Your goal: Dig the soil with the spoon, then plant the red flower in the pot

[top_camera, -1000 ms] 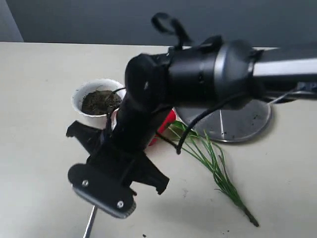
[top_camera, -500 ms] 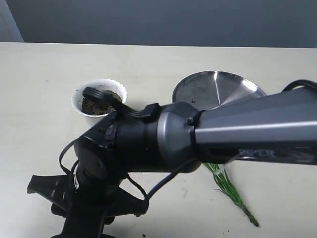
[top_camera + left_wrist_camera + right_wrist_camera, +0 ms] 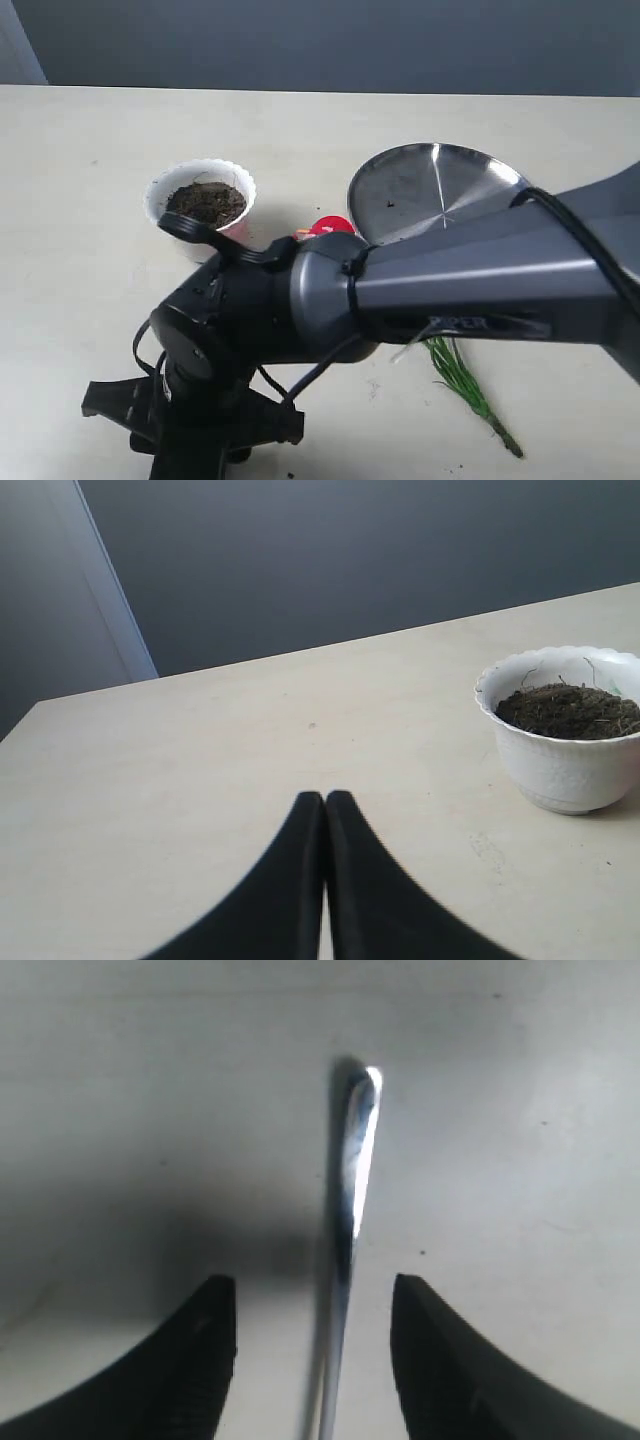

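The white scalloped pot (image 3: 160, 195) stands left of centre, filled with dark soil (image 3: 206, 202); the left wrist view shows the pot (image 3: 565, 765) and soil (image 3: 568, 708) too. The red flower (image 3: 332, 226) lies behind my right arm, its green stems (image 3: 455, 375) trailing toward the front right. The silver spoon (image 3: 350, 1210) lies flat on the table; its handle runs between the spread fingers of my open right gripper (image 3: 310, 1282), untouched by either. In the exterior view the arm hides the spoon. My left gripper (image 3: 325, 798) is shut and empty, held well above the table.
A wide steel plate (image 3: 430, 185) with soil specks sits at the back right. My right arm (image 3: 330, 290) reaches across the front of the table to the near left, covering most of the flower. Beige tabletop surrounds the pot.
My right arm swung down and toward the front left, across the flower's stems, and now hangs low over the spoon. The pot has come more fully into view.
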Robot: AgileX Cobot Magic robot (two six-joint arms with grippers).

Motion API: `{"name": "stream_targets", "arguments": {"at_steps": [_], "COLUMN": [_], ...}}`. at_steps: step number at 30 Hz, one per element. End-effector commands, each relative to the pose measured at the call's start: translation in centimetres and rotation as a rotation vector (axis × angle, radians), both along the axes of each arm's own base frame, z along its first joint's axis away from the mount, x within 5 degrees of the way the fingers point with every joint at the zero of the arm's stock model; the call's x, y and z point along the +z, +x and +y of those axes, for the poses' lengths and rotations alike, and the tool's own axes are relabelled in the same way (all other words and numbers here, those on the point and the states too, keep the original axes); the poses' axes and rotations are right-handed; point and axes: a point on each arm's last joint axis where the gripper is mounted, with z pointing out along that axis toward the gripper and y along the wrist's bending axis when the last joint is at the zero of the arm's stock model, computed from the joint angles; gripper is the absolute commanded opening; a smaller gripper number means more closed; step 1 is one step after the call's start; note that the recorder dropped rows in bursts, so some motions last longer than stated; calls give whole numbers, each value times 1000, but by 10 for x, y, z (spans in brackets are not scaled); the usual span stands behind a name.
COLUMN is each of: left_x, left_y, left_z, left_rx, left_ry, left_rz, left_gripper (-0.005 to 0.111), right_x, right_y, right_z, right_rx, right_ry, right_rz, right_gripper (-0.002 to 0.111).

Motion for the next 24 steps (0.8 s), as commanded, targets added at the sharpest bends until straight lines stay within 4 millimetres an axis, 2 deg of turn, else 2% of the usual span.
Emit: {"name": "stream_targets", "arguments": {"at_steps": [1,11,13,17,20,24], "left_x": [0,0,0,0,0,0], "left_y": [0,0,0,0,0,0], "left_z": [0,0,0,0,0,0], "left_rx": [-1,-1,-1,-1,-1,-1], "left_ry": [-10,-10,-10,-10,-10,-10], "left_rz": [-8,-8,-8,-8,-8,-8], "left_gripper": [0,0,0,0,0,0], "right_x": [-9,-5,-6,-7,-7,-17], "right_y": [6,11,11,9,8,9], "right_z": [0,18,16,14,16,19], "right_rx": [62,61,64,62,47,37], "right_ry": [-35,-1,-25,-57,-35,-18], "right_rz": [-66,-75,-66,-45,-36,-37], "right_gripper": [47,47,41,20,21,25]}}
